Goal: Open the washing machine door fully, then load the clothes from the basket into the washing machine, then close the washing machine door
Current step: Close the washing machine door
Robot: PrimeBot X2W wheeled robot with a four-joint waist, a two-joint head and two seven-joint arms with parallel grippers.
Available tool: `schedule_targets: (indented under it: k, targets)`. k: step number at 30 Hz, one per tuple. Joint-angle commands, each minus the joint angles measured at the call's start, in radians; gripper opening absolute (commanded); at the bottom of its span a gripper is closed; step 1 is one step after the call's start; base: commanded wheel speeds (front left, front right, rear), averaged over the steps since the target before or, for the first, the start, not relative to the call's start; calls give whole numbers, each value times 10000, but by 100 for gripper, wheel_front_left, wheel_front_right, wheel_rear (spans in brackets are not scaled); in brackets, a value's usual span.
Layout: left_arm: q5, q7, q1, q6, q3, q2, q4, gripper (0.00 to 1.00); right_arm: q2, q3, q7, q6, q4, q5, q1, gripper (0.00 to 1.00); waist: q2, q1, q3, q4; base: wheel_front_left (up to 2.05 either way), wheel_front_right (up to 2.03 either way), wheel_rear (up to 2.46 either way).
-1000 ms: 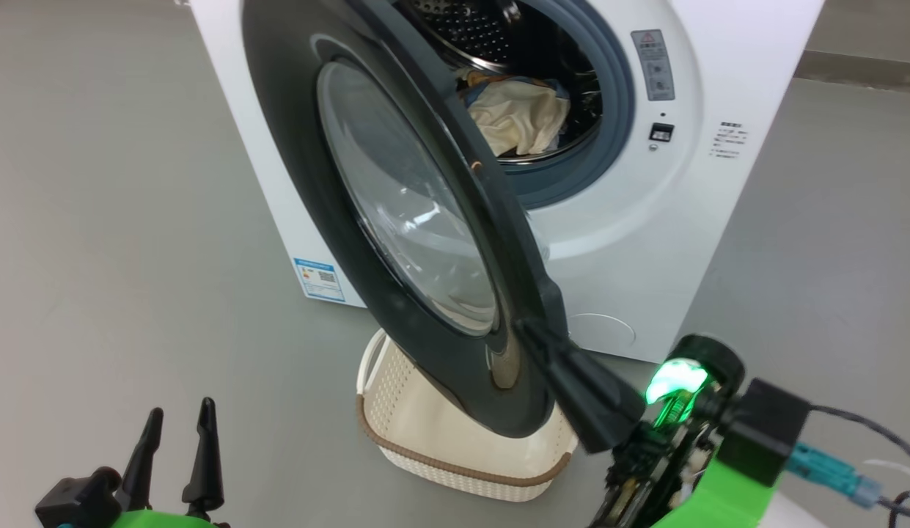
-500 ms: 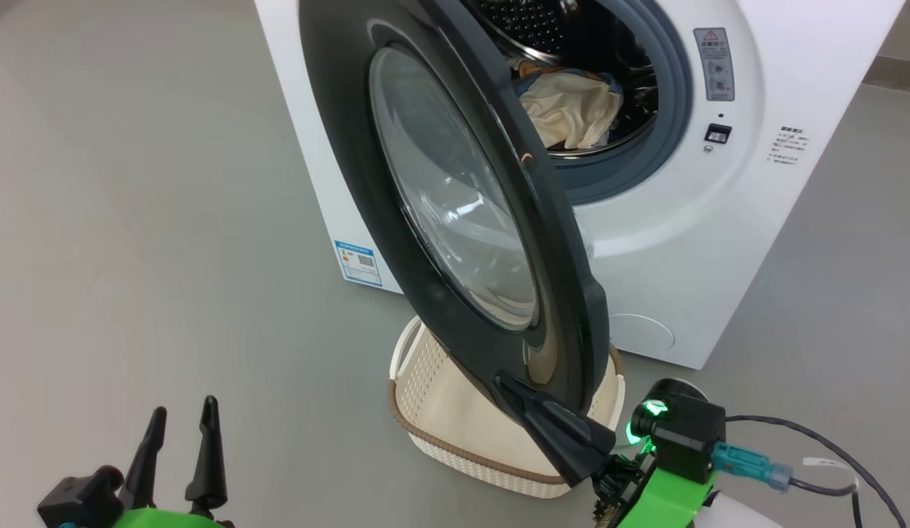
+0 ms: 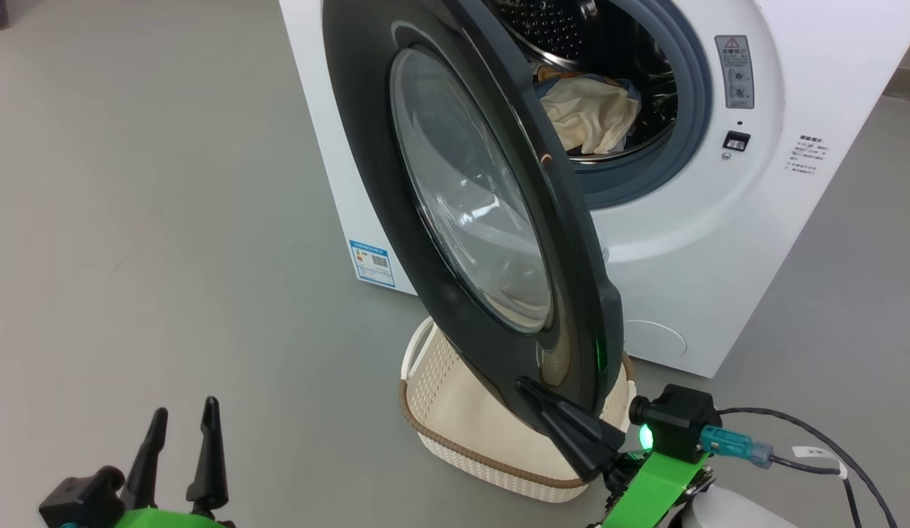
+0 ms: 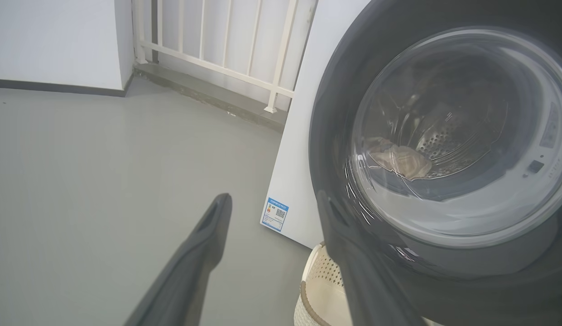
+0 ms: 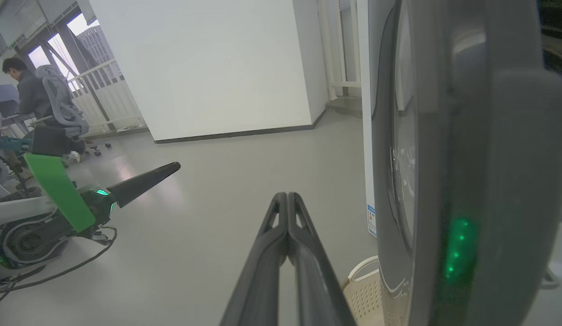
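The white washing machine (image 3: 718,242) stands with its black-rimmed door (image 3: 469,205) partly swung out over the cream basket (image 3: 462,425). Cream and blue clothes (image 3: 590,121) lie in the steel drum and also show through the door glass (image 4: 398,160). My right gripper (image 3: 524,385) is shut with nothing in it, its tip at the door's lower rim. In the right wrist view its closed fingers (image 5: 286,195) point along the outer face of the door (image 5: 444,136), which shows edge-on. My left gripper (image 3: 180,422) is open over the floor at lower left, well short of the door (image 4: 335,136).
Grey floor spreads wide to the left of the machine. A white railing (image 4: 217,59) and a wall stand behind. A person (image 5: 27,90) sits at an office chair far off. My left gripper (image 5: 167,168) and loose cables show on the floor side.
The head camera has moved, shifting the picture to the right. My right gripper has slid lower along the door's bottom rim toward its outer face. The left gripper has kept still.
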Motion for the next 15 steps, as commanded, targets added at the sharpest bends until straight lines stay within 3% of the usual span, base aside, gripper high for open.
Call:
schedule_targets:
  k: [1, 15]
  targets:
    - [26, -66, -470, -39, 353, 171, -127, 100, 26, 66, -51, 44, -75, 107, -220, 0, 0, 0, -18, 15, 0, 0, 0]
    - [38, -66, -449, -44, 368, 155, -226, 100, -69, -641, -51, 44, 768, -33, -379, 0, 0, 0, 93, 27, 0, 0, 0]
